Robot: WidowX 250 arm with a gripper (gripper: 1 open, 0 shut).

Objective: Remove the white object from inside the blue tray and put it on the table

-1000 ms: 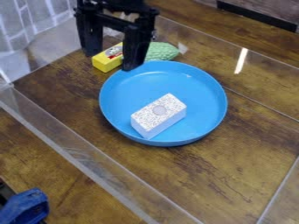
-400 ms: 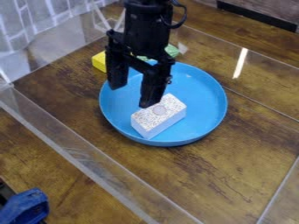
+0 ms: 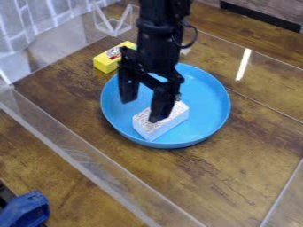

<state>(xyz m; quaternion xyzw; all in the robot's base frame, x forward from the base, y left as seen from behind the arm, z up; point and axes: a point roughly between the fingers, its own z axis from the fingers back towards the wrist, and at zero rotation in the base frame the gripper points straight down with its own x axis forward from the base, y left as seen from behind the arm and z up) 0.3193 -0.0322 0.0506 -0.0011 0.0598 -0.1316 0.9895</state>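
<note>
The blue tray (image 3: 211,105) is a round shallow dish in the middle of the dark wood table (image 3: 236,186). Inside it lies the white object (image 3: 173,115), a small rectangular block with a grey speckled top, partly covered by my fingers. My black gripper (image 3: 143,103) hangs straight down over the block's middle and back-left side, open. One fingertip (image 3: 124,99) stands to the left of the block and the other is low over its speckled face. Whether it touches the block I cannot tell.
A yellow block (image 3: 109,58) lies on the table behind the tray to the left. A clear sheet edge (image 3: 66,146) runs diagonally across the near left. Something blue (image 3: 21,213) sits in the bottom left corner.
The gripper has come forward from behind the tray near the yellow block and has dropped down over the white block inside the tray. Its jaws stayed open.
</note>
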